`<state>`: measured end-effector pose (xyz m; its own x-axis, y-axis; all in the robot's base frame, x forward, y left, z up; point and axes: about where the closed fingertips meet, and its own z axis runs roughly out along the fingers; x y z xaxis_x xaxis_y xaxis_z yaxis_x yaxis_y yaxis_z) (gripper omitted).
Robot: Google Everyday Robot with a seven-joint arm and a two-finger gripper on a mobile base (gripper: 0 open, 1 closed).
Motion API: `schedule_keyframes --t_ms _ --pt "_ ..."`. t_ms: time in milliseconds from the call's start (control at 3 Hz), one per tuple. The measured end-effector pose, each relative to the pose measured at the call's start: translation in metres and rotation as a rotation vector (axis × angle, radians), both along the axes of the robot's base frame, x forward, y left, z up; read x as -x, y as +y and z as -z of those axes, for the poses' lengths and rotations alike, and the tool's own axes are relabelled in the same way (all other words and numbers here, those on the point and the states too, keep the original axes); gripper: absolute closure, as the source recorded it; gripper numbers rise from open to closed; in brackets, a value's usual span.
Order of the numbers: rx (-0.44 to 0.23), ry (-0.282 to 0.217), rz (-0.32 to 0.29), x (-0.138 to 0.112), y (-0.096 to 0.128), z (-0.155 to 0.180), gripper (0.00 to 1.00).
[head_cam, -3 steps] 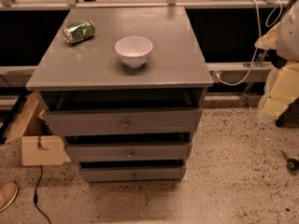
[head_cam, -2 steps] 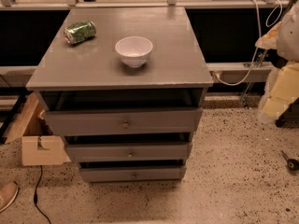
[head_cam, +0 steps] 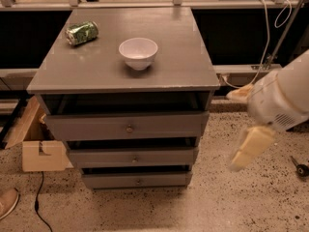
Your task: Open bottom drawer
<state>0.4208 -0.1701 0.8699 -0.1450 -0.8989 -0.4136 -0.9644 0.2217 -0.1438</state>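
Nearest the viewer, at the bottom of the frame, is speckled floor, with the toe of a shoe (head_cam: 7, 202) at the lower left.

Just beyond, low in the centre, sits the bottom drawer (head_cam: 111, 181) of a grey cabinet (head_cam: 58, 76). It has a flat front, a small round knob (head_cam: 139, 181) in the middle and a dark strip above it. It looks shut or nearly so.

The robot's gripper (head_cam: 248, 129), cream below a white arm (head_cam: 285, 98), hangs at the right of the frame. It is well apart from the cabinet and higher than the knob. It is open.

To do this step well, the gripper probably needs to come down and leftward, meet the drawer front squarely, grip only the lowest knob, then pull straight out. The middle drawer (head_cam: 96, 157) has a similar knob directly above, so mistaking it is a risk.

Higher is the top drawer (head_cam: 87, 126), with a cardboard box (head_cam: 41, 153) at its left. Farthest, on the cabinet top, are a white bowl (head_cam: 138, 52) and a green can (head_cam: 82, 33).
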Motion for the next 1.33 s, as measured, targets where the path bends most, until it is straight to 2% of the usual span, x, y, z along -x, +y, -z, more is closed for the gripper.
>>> schedule_keyframes --t_ms 333,667,1000,1333 --pt "-0.201 0.060 -0.032 0.011 0.042 0.081 0.00" --pt "-0.260 0.042 -0.007 0.004 0.056 0.091 0.00" --pt "-0.259 0.040 -0.006 0.003 0.055 0.090 0.00" --pt "-0.260 0.038 -0.030 0.004 0.058 0.103 0.00"
